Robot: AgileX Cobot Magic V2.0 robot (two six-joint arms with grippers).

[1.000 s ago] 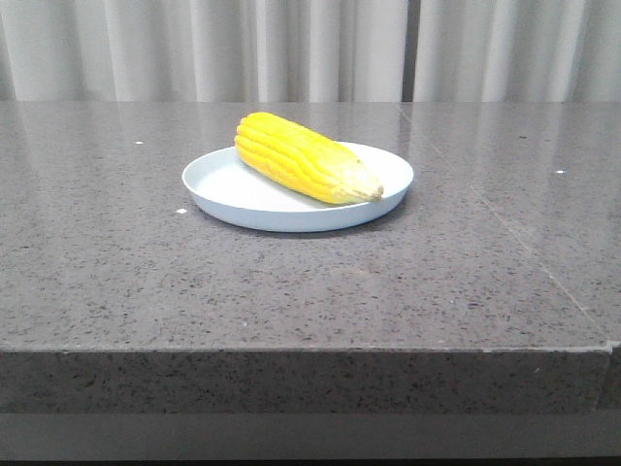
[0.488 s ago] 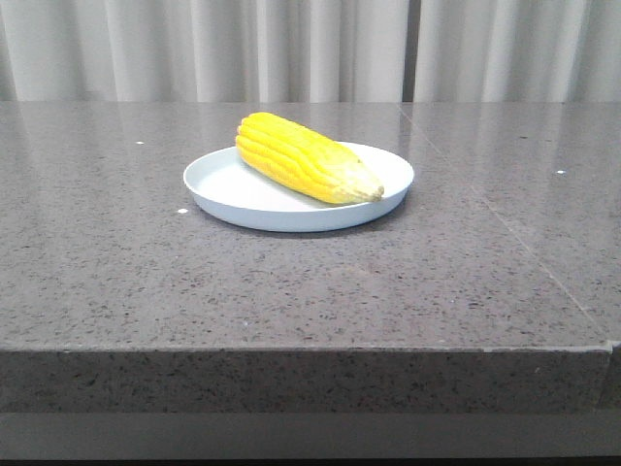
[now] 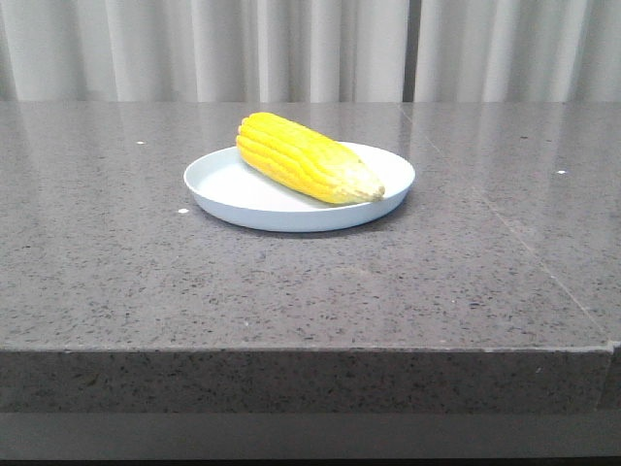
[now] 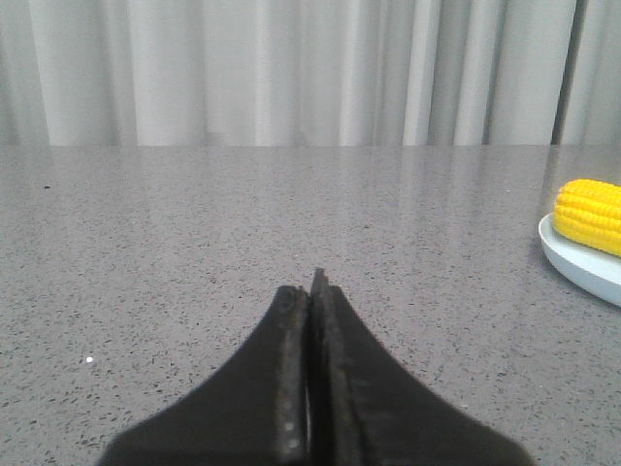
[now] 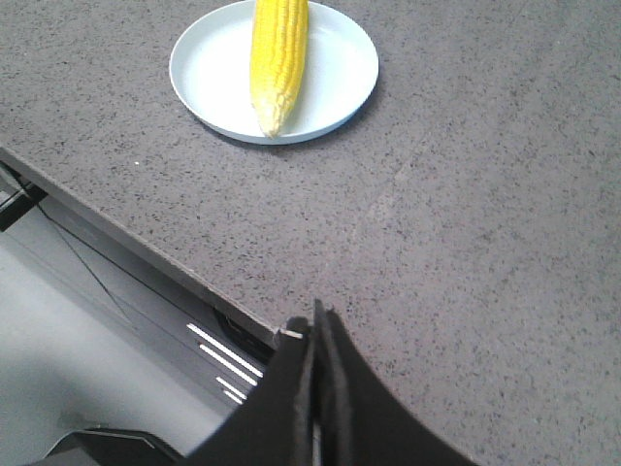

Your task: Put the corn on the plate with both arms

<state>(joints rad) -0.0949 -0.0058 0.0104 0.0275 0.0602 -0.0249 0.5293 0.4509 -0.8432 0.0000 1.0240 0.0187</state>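
Note:
The yellow corn (image 3: 306,158) lies on the pale blue-white plate (image 3: 233,194) at the middle of the grey table, its paler tip pointing right. In the right wrist view the corn (image 5: 277,60) lies across the plate (image 5: 335,78), far from my right gripper (image 5: 316,320), which is shut and empty over the table's front edge. In the left wrist view the corn (image 4: 590,214) and the plate (image 4: 580,267) show at the side, well apart from my left gripper (image 4: 310,286), which is shut and empty low over the table. Neither gripper shows in the front view.
The grey speckled table (image 3: 291,282) has its front edge (image 3: 291,351) close to the camera. A seam (image 3: 514,233) runs across its right side. Pale curtains (image 3: 291,49) hang behind. Below the edge, the right wrist view shows the robot's base and floor (image 5: 97,320).

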